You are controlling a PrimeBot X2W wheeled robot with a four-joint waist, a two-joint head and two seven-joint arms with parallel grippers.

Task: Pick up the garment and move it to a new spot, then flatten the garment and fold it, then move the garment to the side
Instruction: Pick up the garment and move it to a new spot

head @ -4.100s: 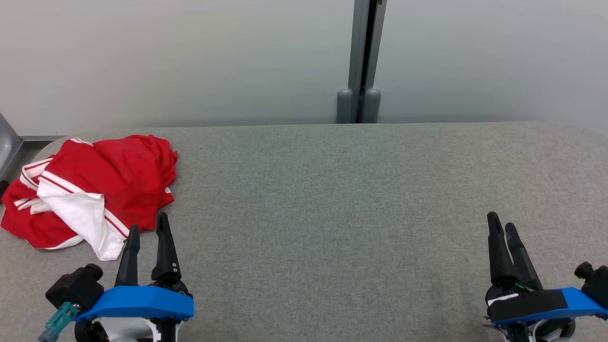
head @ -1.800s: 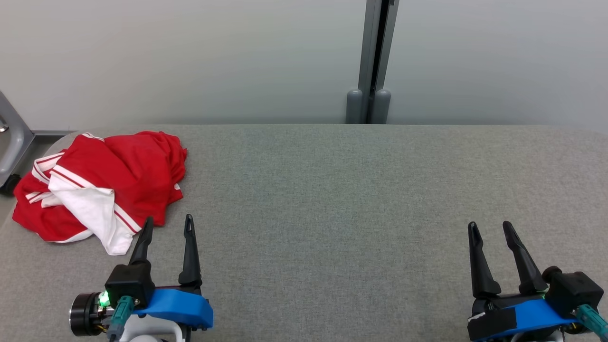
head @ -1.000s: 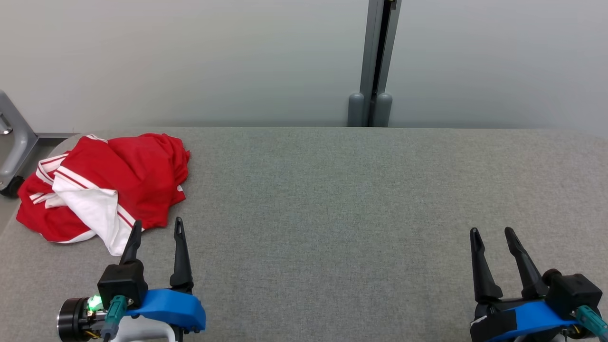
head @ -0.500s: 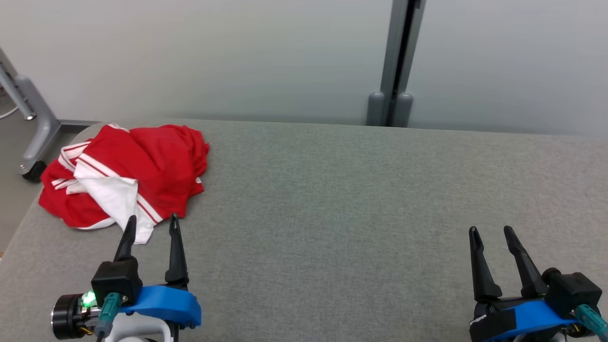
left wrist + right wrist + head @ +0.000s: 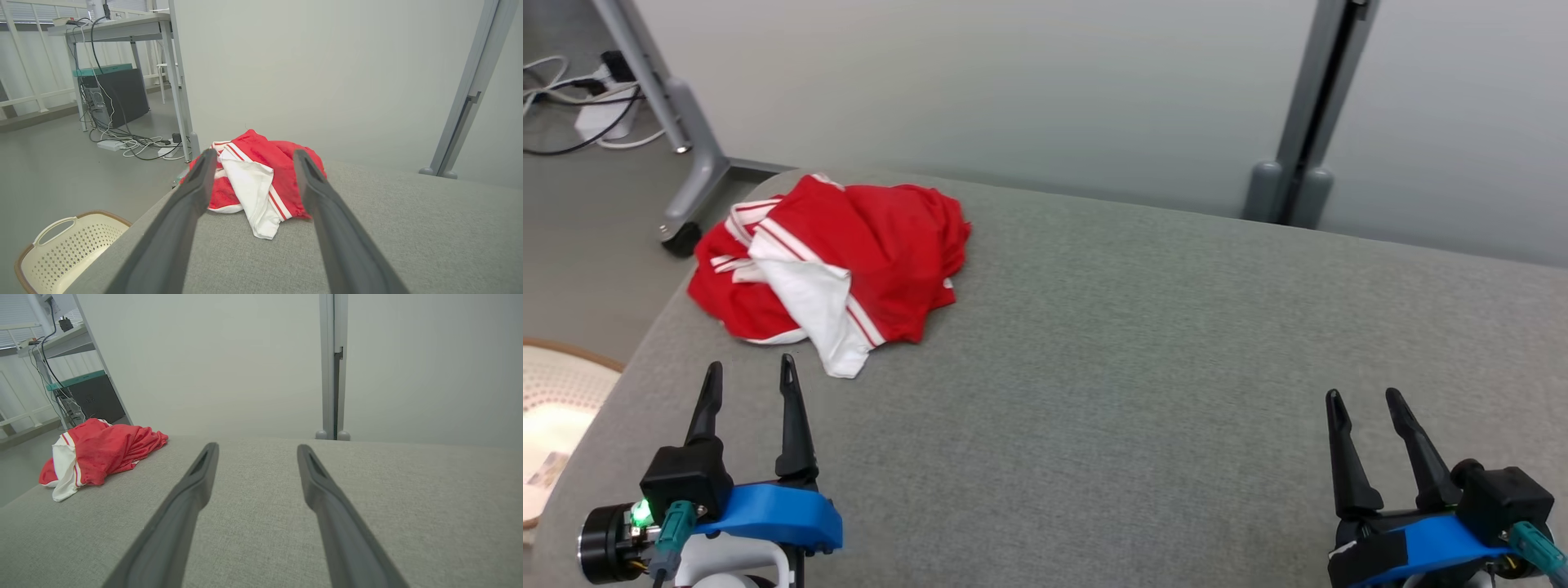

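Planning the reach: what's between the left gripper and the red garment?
The head view shows bare grey padding between the left gripper and the garment.

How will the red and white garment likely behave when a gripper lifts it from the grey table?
The garment is probably floppy: it lies crumpled in soft folds, so it should hang and unfold when lifted. It looks thin, so it is likely light. It lies near the table edge, so a push might slide part of it off.
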